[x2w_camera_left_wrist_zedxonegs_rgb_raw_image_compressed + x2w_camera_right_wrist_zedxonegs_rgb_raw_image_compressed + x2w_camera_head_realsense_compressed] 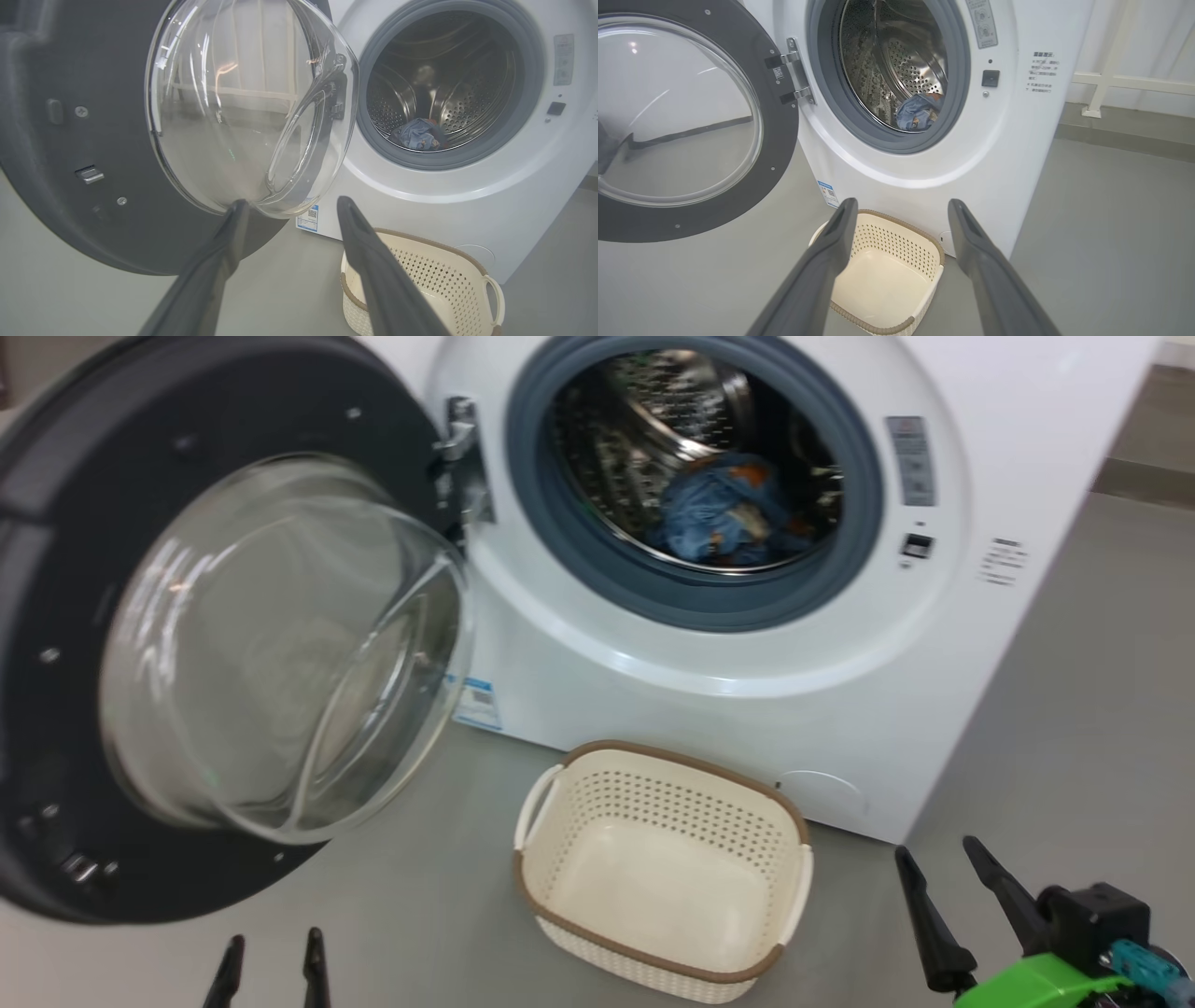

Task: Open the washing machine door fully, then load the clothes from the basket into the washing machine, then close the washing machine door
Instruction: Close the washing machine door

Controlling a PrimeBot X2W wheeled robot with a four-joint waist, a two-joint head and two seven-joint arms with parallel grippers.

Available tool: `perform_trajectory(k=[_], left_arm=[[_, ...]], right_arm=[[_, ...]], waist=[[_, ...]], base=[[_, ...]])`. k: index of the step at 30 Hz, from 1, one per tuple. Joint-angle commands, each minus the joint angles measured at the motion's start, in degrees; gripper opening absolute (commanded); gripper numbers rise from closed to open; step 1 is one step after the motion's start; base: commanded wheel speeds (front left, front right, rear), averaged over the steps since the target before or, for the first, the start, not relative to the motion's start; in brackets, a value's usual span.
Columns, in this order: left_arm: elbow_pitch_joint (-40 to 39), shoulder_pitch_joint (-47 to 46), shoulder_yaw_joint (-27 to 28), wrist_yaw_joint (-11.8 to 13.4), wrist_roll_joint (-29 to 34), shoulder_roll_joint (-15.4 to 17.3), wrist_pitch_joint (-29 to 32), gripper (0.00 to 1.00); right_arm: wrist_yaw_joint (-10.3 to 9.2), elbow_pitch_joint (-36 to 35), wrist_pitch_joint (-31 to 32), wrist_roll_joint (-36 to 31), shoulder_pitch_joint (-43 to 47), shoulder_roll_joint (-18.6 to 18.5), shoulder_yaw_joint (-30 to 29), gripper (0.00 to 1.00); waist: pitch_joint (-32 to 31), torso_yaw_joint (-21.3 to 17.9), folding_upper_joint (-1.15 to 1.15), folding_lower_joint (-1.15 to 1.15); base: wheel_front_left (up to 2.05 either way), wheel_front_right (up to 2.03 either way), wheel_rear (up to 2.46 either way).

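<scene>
Two grippers show at the bottom of the head view, both spread wide and holding nothing: the left gripper [274, 941] at the lower left, the right gripper [936, 847] at the lower right. Between them, on the grey floor [1074, 709], sits the basket [597, 751], with no garment inside and just in front of the washing machine [653, 691]. The washing machine door [56, 616] hangs open across the left half of that frame, its glass bowl window [280, 644] bulging towards the camera. The clothes [724, 518] lie in the upper middle, bunched low in the steel drum [644, 429] behind the grey-blue gasket [579, 560].

The left wrist view comes closest to the door's inner face: it shows a small metal latch [89, 174] on the dark rim at the left, and one finger's tip overlaps the lower edge of the bowl (touching or not, I cannot tell). The basket there is cut off at the lower right.

The right wrist view looks from farther back. It takes in the metal hinge [796, 70] joining door to machine at the upper left, a blue label sticker [827, 192] low on the machine's front, and a white railing [1111, 79] along the wall at the upper right. The basket's bare bottom lies between its two fingers.
</scene>
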Motion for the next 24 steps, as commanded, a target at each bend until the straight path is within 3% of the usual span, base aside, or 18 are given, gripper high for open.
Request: perform_trajectory(k=[1, 15, 17, 18, 24], left_arm=[[-2.32, -0.64, 2.38, 0.82, -0.35, 0.22, -0.69, 1.00], [-8.95, 2.37, 6.84, 2.02, -0.05, -2.40, -0.77, 0.99], [-10.18, 2.68, 7.38, 1.94, 0.30, -2.73, -0.77, 0.45], [-11.17, 2.65, 7.76, 1.84, 0.51, -2.88, -0.77, 0.00], [-19.78, 1.77, 10.72, 0.24, 1.22, -3.64, -0.77, 0.00]], right_arm=[[0.42, -1.26, 0.28, -0.01, -3.25, -1.46, 2.04, 1.00], [0.42, 2.54, 0.12, 1.80, -8.87, -3.57, 6.58, 1.00], [0.42, 2.85, 0.06, 1.94, -9.34, -3.80, 6.87, 1.00], [0.42, 3.01, 0.03, 2.03, -9.53, -3.88, 6.99, 1.00], [0.42, 3.51, 0.10, 2.48, -10.45, -4.48, 7.38, 1.00]], waist=[[1.07, 3.92, 0.00, 0.00], [2.66, 4.87, 0.00, 0.00], [2.73, 4.89, 0.00, 0.00], [2.72, 4.90, 0.00, 0.00], [2.96, 4.91, 0.00, 0.00]], base=[[0.00, 0.00, 0.00], [0.00, 0.00, 0.00], [0.00, 0.00, 0.00], [0.00, 0.00, 0.00], [0.00, 0.00, 0.00]])
